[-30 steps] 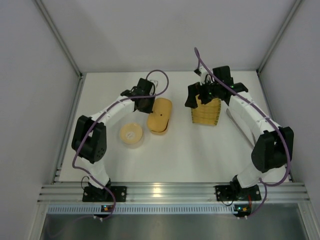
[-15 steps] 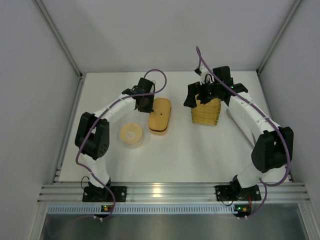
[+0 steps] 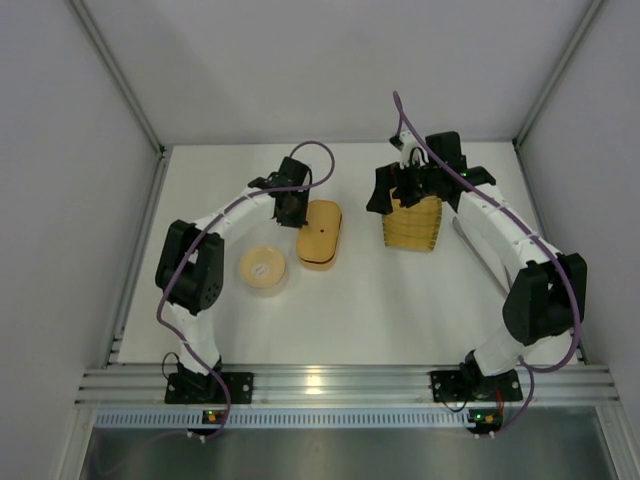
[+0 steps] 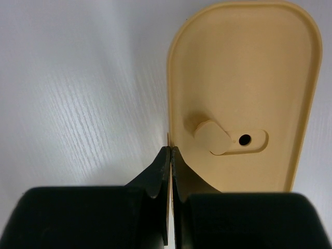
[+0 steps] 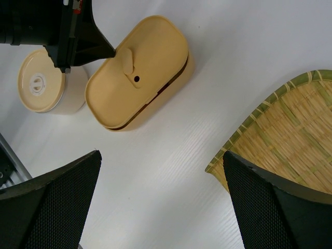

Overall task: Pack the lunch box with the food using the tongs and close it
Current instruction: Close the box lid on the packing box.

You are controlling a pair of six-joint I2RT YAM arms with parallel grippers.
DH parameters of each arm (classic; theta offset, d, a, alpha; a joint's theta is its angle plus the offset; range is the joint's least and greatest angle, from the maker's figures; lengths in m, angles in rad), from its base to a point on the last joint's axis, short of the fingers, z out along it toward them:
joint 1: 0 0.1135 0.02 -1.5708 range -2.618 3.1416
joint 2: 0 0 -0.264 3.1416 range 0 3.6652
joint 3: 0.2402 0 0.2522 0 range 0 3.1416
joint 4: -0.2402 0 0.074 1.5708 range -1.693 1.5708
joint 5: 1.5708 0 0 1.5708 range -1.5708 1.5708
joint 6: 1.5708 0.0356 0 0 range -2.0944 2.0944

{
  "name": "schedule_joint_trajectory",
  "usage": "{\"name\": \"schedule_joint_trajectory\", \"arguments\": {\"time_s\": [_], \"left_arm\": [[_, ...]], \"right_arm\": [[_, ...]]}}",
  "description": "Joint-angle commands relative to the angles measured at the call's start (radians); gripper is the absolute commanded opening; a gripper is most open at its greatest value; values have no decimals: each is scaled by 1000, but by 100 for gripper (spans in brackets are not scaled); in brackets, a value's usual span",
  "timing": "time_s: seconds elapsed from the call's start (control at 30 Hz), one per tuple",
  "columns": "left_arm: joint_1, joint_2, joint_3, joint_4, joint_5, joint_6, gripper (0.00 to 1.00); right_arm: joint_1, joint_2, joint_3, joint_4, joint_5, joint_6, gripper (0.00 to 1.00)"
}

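Note:
The pale-orange lunch box (image 3: 320, 238) stands mid-table, its flat lid (image 4: 244, 78) lying slightly askew on it with a dark gap along one side (image 5: 155, 88). My left gripper (image 4: 170, 150) is shut on the lid's left rim, at the box's far-left corner (image 3: 293, 208). My right gripper (image 5: 161, 155) hangs open and empty above the table between the box and the woven tray (image 3: 402, 195). The round tin with a tan lid (image 3: 264, 270) sits left of the box. A thin silver strip (image 3: 464, 238), perhaps the tongs, lies right of the tray. No food shows.
The square yellow woven tray (image 3: 412, 226) sits at the back right under my right arm, its corner showing in the right wrist view (image 5: 290, 129). White walls enclose the table on three sides, and an aluminium rail (image 3: 340, 385) runs along the near edge.
My left arm's elbow has swung to the right while its gripper stayed at the lid's rim. The right arm has barely moved.

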Motion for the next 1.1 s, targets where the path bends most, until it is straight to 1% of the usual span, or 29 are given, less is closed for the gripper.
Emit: {"name": "schedule_joint_trajectory", "arguments": {"time_s": [0.0, 0.33, 0.83, 0.9, 0.93, 0.97, 1.07], "left_arm": [[3, 11, 48, 4, -1, -9, 0], [3, 25, 41, 1, 14, -1, 0], [3, -18, -11, 1, 14, 12, 1], [3, -23, -18, 0, 19, 19, 9], [3, -26, -21, 1, 21, 22, 23], [3, -35, -27, 7, 19, 23, 30], [3, -44, -34, 7, 7, 26, 46]], "right_arm": [[-6, 6, 8, 69, -26, 8, 99], [-6, 12, 10, 69, -32, 8, 99], [-8, 16, 19, 64, -32, 5, 99], [-5, 17, 21, 63, -33, 8, 99], [-5, 17, 22, 61, -33, 8, 99], [-5, 16, 24, 61, -33, 8, 99], [-5, 16, 22, 60, -33, 7, 99]]}}
